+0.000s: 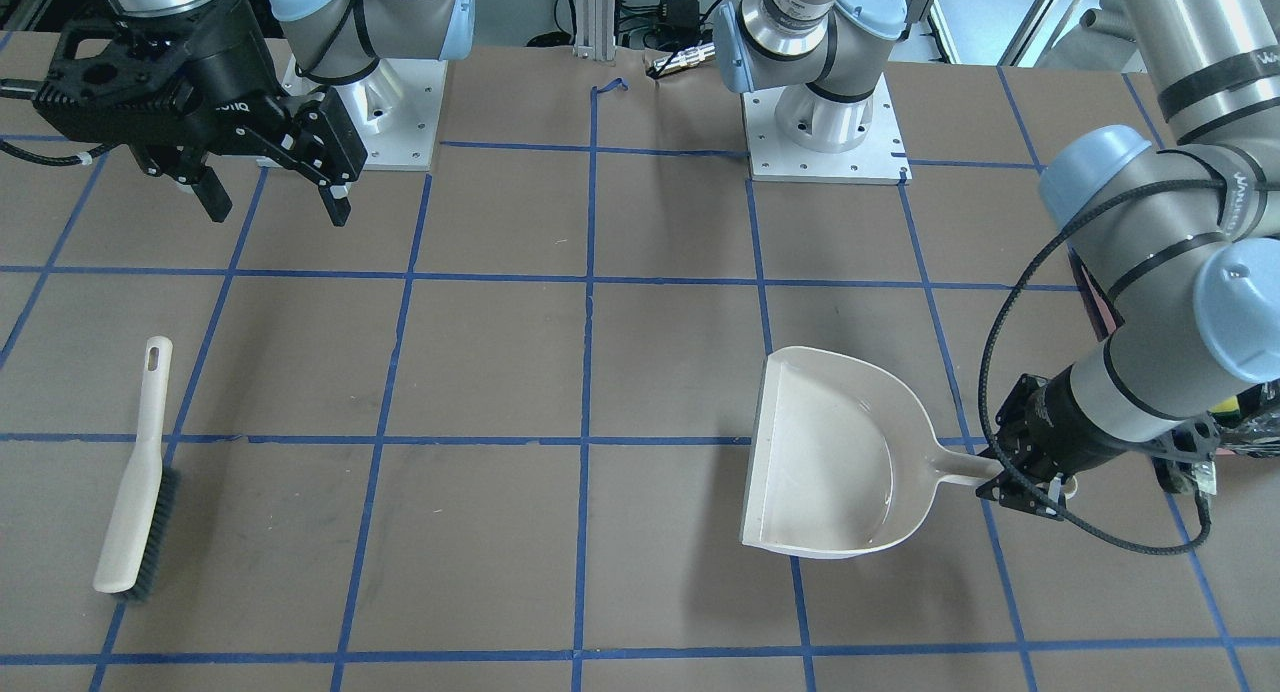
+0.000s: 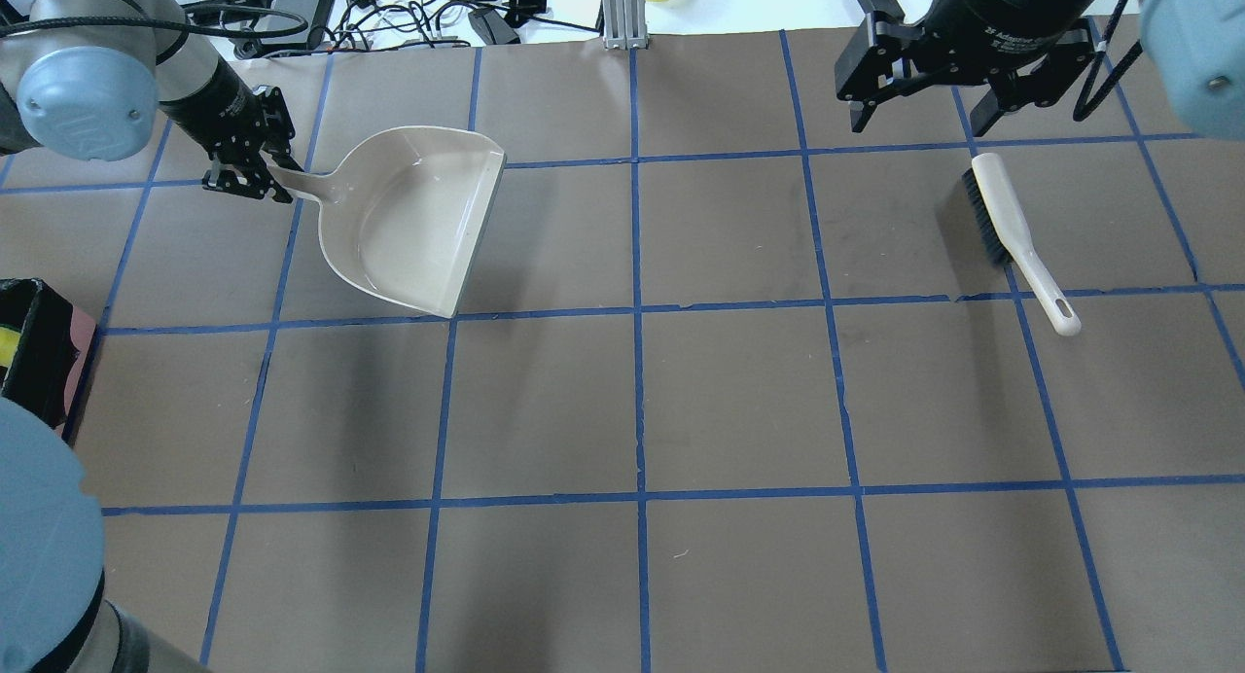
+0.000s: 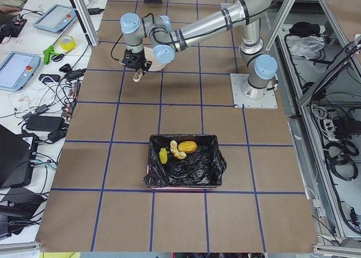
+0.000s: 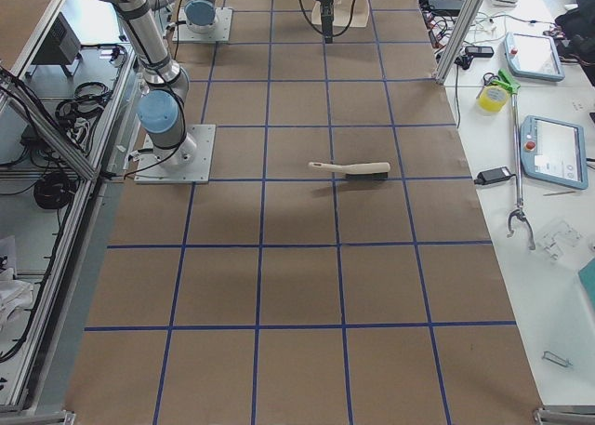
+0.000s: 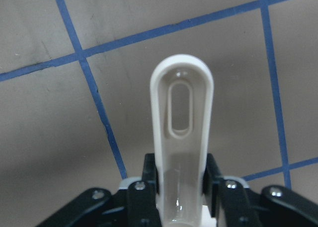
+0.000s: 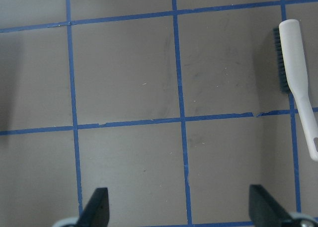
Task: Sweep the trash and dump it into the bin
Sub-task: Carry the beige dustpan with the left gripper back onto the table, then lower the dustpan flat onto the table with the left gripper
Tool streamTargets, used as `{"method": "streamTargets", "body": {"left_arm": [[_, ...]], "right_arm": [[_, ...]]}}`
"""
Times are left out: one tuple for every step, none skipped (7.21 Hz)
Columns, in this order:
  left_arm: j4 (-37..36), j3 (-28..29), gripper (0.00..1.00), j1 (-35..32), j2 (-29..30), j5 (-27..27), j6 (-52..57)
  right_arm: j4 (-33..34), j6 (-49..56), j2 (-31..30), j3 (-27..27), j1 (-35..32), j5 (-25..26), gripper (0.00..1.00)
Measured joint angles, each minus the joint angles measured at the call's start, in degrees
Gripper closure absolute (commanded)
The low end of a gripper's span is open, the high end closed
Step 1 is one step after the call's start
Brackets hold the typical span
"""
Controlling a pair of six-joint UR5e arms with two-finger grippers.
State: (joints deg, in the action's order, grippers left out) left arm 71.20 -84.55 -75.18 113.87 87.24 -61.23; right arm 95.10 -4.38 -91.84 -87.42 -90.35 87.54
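The trash lies inside the bin (image 3: 208, 173), a pink box lined with a black bag: an orange-brown blob (image 3: 188, 147), a cream crescent (image 3: 176, 151) and a yellow-green wedge (image 3: 163, 156). The bin's corner shows at the overhead view's left edge (image 2: 44, 357). My left gripper (image 2: 255, 172) is shut on the handle of the beige dustpan (image 2: 409, 221), which hangs empty above the table; the wrist view shows the handle (image 5: 182, 113) between the fingers. My right gripper (image 2: 919, 126) is open and empty, raised above the table beyond the brush (image 2: 1012, 228).
The brush (image 1: 135, 482) lies flat on the brown paper with its bristles on the table. The dustpan (image 1: 835, 462) hangs near the middle. The arm bases (image 1: 825, 122) stand on the robot's side. Tablets, cables and tape lie on the side bench (image 3: 34, 60).
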Motion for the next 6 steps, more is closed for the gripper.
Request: {"method": "streamTargets", "body": {"left_arm": [[0.23,2.22,1.0,-0.06,2.26,0.35,-0.01],[0.64,3.77,1.0,-0.1,4.44,0.53,-0.01],[0.91,4.69,1.0,-0.12,6.3,0.66,-0.58],[1.05,5.53,1.0,-0.23,7.77,0.65,-1.88],[1.12,6.23,1.0,-0.5,8.81,0.6,-3.15],[1.16,6.6,1.0,-0.82,9.57,0.66,-3.88]], "right_arm": [[0.0,-0.01,-0.02,-0.01,0.0,-0.02,0.0],[0.0,-0.01,-0.03,-0.03,0.0,-0.06,0.0],[0.0,-0.01,-0.02,-0.03,0.0,-0.06,0.0],[0.0,-0.01,-0.01,-0.03,0.0,-0.05,0.0],[0.0,-0.01,-0.02,-0.01,0.0,-0.05,0.0],[0.0,-0.01,-0.05,0.0,0.0,-0.04,0.0]]}}
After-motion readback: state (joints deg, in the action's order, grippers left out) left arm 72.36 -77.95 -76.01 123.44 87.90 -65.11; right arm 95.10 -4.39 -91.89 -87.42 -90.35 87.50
